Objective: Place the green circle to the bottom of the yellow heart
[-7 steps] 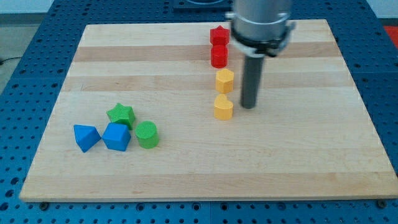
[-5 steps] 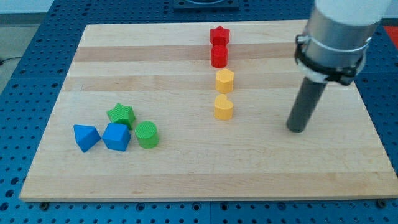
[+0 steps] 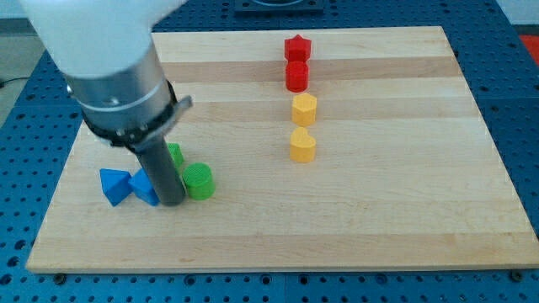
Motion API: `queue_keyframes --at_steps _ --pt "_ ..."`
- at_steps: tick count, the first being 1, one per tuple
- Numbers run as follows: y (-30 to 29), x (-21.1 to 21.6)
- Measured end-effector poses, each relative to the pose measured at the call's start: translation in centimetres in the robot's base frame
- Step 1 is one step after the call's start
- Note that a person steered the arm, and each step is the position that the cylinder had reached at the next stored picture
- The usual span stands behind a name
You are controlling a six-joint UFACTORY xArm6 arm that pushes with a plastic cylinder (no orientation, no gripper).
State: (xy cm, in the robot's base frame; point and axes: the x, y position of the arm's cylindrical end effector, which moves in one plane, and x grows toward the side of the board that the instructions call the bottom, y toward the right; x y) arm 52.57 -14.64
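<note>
The green circle [image 3: 199, 181] lies at the lower left of the wooden board [image 3: 379, 210]. The yellow heart [image 3: 302, 145] lies near the middle, well to the view's right of the circle. My tip [image 3: 172, 201] rests on the board just left of the green circle, touching or almost touching it. The rod covers most of a blue block [image 3: 145, 189] and of the green star [image 3: 174, 155] behind it.
A blue triangular block [image 3: 114, 185] lies left of the tip. A yellow hexagon [image 3: 304, 109] sits above the heart, then a red block [image 3: 296, 77] and a red star [image 3: 296, 47] above that, in one column.
The arm has swung from the board's right side across to the lower left. The tip now stands beside the green circle. The blue block behind the rod has moved slightly left.
</note>
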Motion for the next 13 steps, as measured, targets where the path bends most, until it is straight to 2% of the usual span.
queue_keyframes --at_steps 1,2,3,7,9,11,13 --pt "-0.5 -2.5" --pt "2.6 -2.4" --pt "3.9 0.1" --pt "5.3 1.6" --pt "9.9 1.9" --pt "10.1 6.1" --pt "13.2 3.0"
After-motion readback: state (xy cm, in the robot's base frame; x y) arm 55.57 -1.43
